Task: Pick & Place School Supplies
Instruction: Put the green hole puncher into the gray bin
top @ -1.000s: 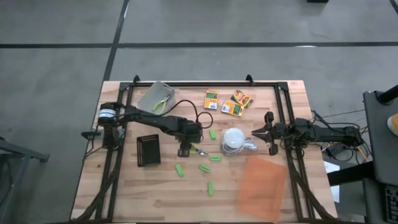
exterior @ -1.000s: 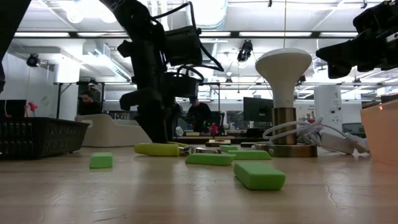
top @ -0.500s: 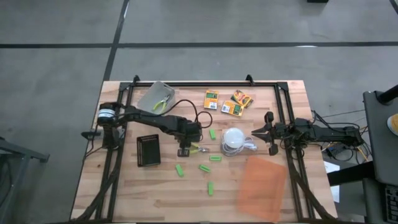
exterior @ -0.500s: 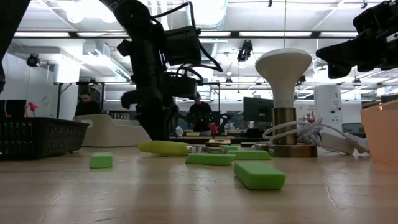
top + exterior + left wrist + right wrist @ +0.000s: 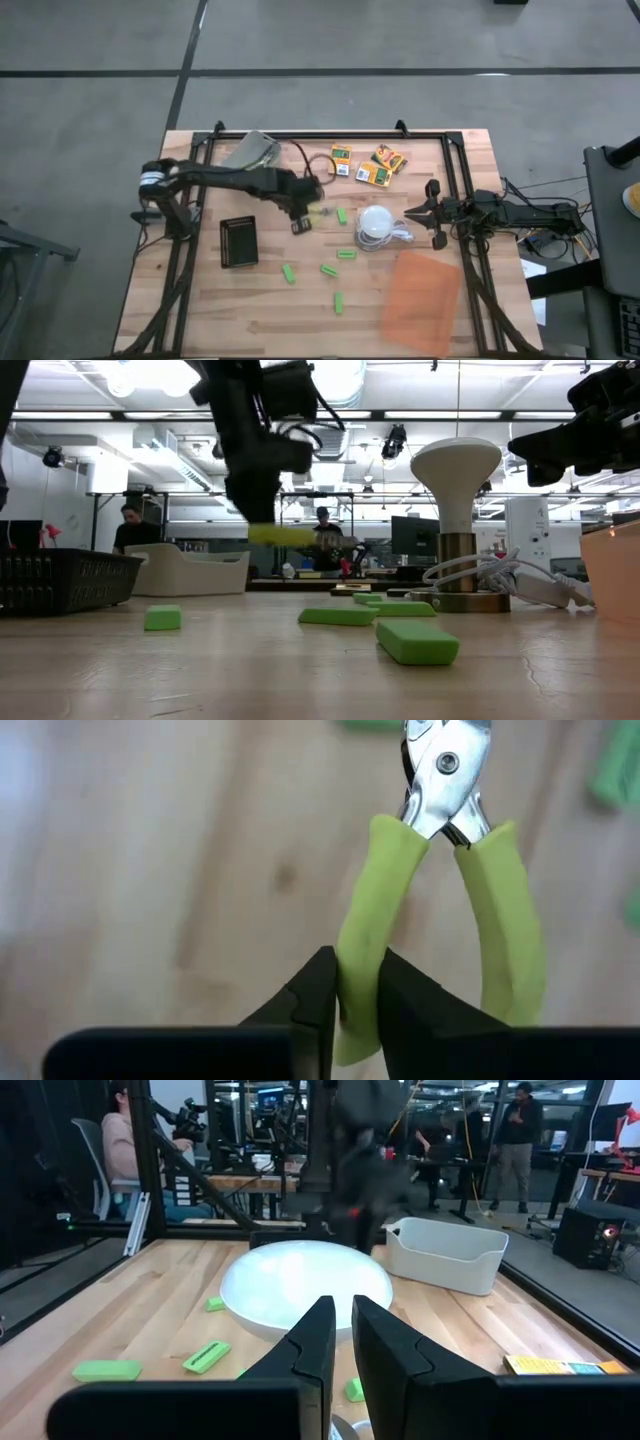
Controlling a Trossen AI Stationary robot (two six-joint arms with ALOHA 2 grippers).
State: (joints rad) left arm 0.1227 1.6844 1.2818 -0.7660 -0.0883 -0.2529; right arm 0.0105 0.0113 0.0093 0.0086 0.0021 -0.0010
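A: Well, start with what is closest: the left pincer point(image 5: 355, 1005) is nearly shut on 1 handle of the plier-like tool point(image 5: 440, 910). Only a thin gap remains, and the green grip fills it.

B: Just 1 handle, not both?

A: Yes. The other handle hangs free beside it, and the metal head points away from the fingers. The tool is lifted clear of the surface point(image 5: 250, 670); in the low view it hangs level in the air, above the green sticks point(image 5: 340, 616).

B: How do you reckon it handles?

A: Light and stiff, I judge, with a metal head that weighs down the far end. The handle sleeves look rubbery, so they should grip well, but held by 1 leg the tool may swing or pivot at its joint. Taking both handles together, nearer the head, would steady it.

B: And from above?

A: The left arm reaches over the middle of the surface, with the tool point(image 5: 316, 212) just past the black tray point(image 5: 238, 242) and short of the orange-yellow boxes point(image 5: 364, 164). Several sticks point(image 5: 288, 272) lie scattered nearer the front edge.

B: The other arm?

A: The right pincer point(image 5: 340, 1345) waits at the right side, fingers almost together with nothing between them, facing the white lamp point(image 5: 305, 1285). Beyond that stands a pale bin point(image 5: 445, 1252), then people in the room.
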